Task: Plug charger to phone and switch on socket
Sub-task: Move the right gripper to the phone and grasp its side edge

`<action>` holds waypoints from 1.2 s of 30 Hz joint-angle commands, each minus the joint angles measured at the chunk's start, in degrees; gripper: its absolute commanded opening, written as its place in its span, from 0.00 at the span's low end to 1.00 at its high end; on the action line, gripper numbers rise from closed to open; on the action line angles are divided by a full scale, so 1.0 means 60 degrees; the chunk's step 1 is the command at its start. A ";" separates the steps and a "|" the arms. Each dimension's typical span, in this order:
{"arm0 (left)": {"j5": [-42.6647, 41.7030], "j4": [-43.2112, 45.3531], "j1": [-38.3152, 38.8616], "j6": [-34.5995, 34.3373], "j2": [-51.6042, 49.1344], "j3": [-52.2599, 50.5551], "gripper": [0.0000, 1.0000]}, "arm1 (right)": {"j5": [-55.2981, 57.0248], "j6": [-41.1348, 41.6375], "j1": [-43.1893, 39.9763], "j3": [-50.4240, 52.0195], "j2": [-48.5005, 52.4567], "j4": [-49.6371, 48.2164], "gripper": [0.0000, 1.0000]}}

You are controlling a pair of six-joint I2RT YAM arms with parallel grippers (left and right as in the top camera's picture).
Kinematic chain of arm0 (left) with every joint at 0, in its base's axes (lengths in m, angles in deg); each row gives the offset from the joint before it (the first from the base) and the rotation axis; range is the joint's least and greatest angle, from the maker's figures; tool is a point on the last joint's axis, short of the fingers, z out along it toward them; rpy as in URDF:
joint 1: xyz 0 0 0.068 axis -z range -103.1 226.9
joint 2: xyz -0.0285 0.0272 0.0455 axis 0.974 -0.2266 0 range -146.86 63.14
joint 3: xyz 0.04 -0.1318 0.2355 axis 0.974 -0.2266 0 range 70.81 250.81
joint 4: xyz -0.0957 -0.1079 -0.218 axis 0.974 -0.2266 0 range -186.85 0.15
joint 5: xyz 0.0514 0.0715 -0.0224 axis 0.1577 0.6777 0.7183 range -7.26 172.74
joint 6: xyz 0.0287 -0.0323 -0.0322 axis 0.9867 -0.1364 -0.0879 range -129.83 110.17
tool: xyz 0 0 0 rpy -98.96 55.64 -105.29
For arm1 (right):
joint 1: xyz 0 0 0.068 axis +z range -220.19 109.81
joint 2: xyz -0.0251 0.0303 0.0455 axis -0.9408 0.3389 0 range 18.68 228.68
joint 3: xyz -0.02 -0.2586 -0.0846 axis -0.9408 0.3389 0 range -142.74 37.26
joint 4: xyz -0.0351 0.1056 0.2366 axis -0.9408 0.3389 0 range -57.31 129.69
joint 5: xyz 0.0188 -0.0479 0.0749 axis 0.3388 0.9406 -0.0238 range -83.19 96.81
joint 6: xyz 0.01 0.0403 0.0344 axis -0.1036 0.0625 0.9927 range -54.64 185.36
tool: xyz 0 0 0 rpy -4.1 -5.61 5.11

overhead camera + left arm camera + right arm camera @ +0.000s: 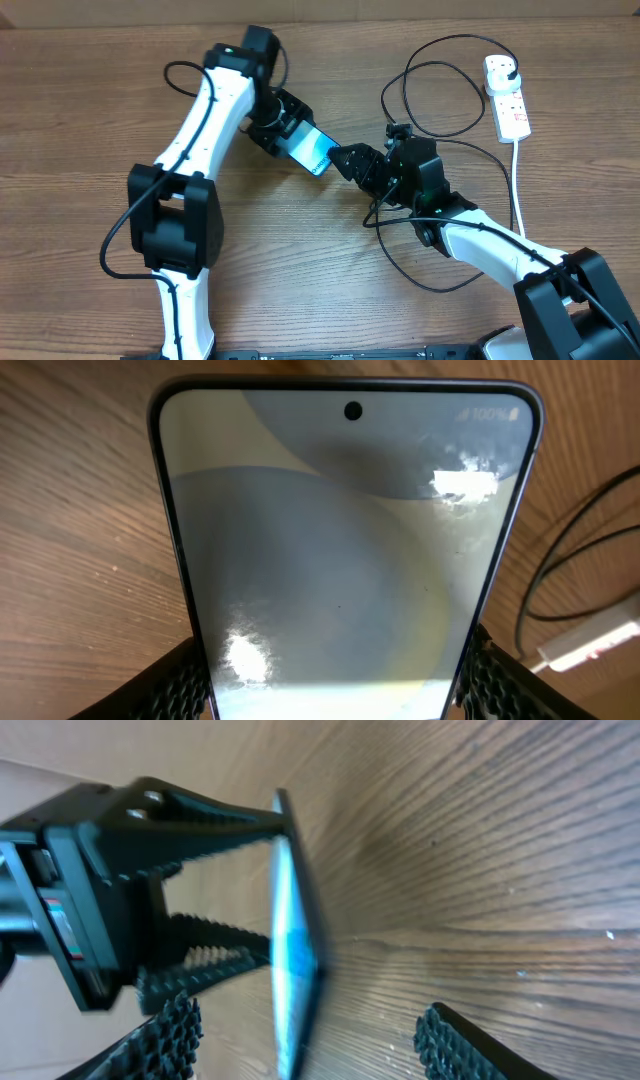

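Observation:
My left gripper (285,128) (335,695) is shut on the phone (312,150) (340,540) and holds it by its two long edges, lit screen up. My right gripper (350,160) (308,1010) is open at the phone's free short end. In the right wrist view the phone (290,940) shows edge-on between my right fingers. The socket (508,100) lies at the far right with the charger's white plug (510,70) in it. The charger cable (440,135) loops across the table and under my right arm. Its connector tip is hidden.
The socket's thick white cord (518,190) runs down toward the table's front right. More cable loops (400,262) lie in front of my right arm. In the left wrist view the cable (570,560) and a white piece with a red mark (590,645) lie to the right.

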 commanded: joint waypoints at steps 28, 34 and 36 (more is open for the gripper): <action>0.0630 -0.0674 0.0568 -0.1337 -0.0036 0.0266 0.04 | 0.0270 0.1610 0.0597 -0.0149 0.1854 -0.2455 0.32; 0.0630 -0.0747 0.0630 -0.1337 -0.0036 0.0266 0.04 | 0.0273 0.1610 0.0605 -0.0149 0.1854 -0.2590 0.30; 0.0634 -0.0743 0.0681 -0.1337 -0.0036 0.0266 0.04 | 0.0277 0.1610 0.0619 -0.0149 0.1854 -0.2594 0.30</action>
